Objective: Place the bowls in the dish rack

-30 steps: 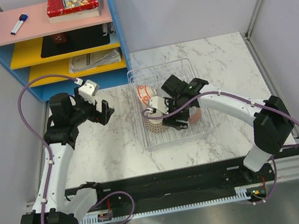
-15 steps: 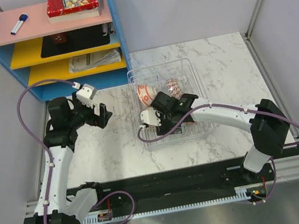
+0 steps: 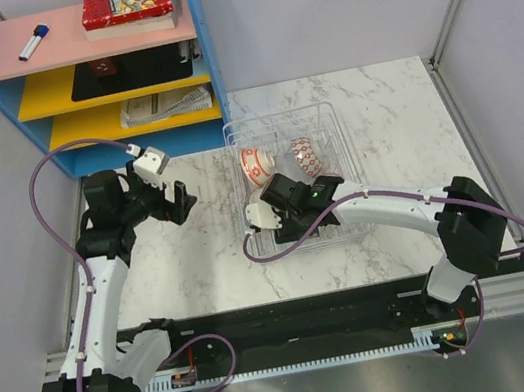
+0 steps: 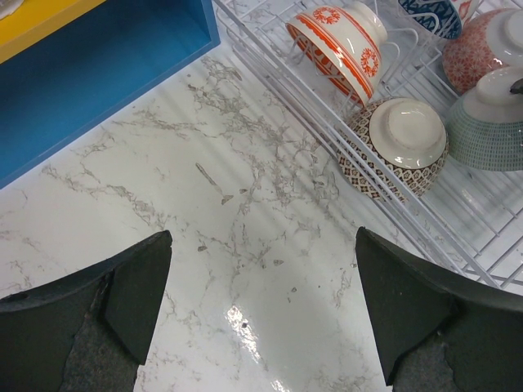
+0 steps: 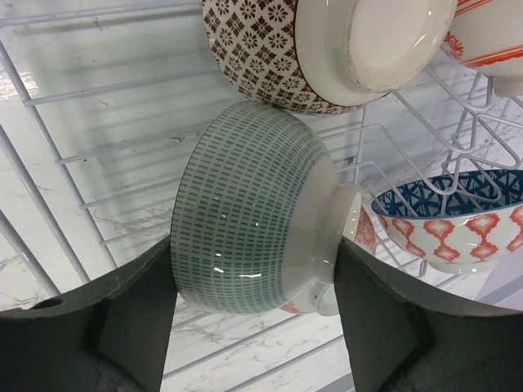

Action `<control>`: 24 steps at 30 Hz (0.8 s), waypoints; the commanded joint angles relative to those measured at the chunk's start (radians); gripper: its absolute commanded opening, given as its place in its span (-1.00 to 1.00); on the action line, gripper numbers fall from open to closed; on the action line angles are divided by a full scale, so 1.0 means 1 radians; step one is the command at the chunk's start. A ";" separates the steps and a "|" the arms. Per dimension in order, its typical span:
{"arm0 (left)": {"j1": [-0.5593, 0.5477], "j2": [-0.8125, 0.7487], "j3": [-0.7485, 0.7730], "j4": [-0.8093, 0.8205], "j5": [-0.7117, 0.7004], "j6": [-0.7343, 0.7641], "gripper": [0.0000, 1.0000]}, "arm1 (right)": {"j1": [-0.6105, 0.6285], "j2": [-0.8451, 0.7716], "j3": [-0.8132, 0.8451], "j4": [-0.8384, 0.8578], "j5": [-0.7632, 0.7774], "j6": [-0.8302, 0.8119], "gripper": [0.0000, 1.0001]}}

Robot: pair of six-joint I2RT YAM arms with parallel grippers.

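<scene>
The dish rack [image 3: 328, 109] is a wire-ribbed tray at the table's middle. An orange-red floral bowl [image 3: 255, 164] and a blue and red patterned bowl [image 3: 305, 156] stand on edge in its far half. My right gripper [image 3: 282, 215] is low over the rack's near left part, shut on the pale green bowl [image 5: 253, 208], one finger at its rim and one at its foot. The brown lattice bowl [image 5: 327, 49] lies just left of it, bottom up. In the left wrist view, a reddish speckled bowl [image 4: 478, 49] sits behind the green bowl [image 4: 490, 122]. My left gripper [image 3: 181, 198] hangs open over bare marble left of the rack.
A blue shelf unit [image 3: 120, 79] stands at the back left, holding a newspaper, a marker and a red box. Its blue base [image 4: 106, 73] is close to my left gripper. Grey walls enclose the table on both sides.
My right gripper has moved only slightly over the rack's near left part, carrying the green bowl a little lower. The left arm pulled back slightly at first, then held still.
</scene>
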 commanded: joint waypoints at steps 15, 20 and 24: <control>0.007 -0.034 0.008 0.004 0.022 -0.004 0.99 | -0.006 0.031 -0.019 -0.042 -0.218 0.047 0.96; 0.009 -0.037 0.011 0.001 0.024 0.000 0.99 | -0.006 0.040 -0.008 -0.070 -0.244 0.053 0.96; 0.009 -0.040 0.013 -0.005 0.022 0.003 0.99 | -0.006 0.051 0.003 -0.083 -0.238 0.070 0.96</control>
